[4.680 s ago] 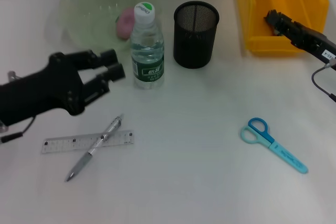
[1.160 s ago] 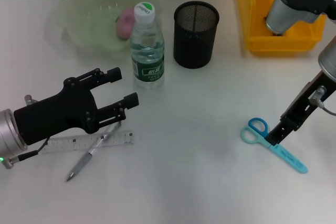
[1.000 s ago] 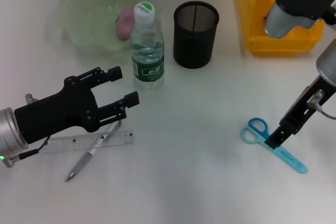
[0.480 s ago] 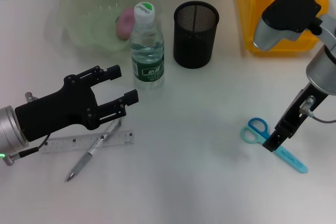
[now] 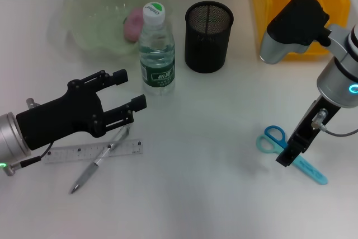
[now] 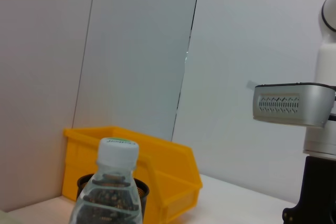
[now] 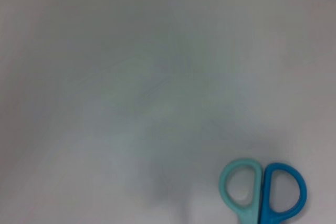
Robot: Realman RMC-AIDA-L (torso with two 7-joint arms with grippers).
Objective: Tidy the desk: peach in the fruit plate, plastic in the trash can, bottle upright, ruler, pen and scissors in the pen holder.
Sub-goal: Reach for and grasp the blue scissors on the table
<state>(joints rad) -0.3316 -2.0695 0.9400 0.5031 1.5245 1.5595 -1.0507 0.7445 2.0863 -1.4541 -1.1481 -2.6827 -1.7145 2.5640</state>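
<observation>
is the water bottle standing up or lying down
Upright: the water bottle stands on its base on the desk, capped end up, beside the pen holder.

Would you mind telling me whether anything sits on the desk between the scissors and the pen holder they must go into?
Nothing visible does. The desk between the scissors and the pen holder is bare; the bottle stands on the holder's other side.
</observation>
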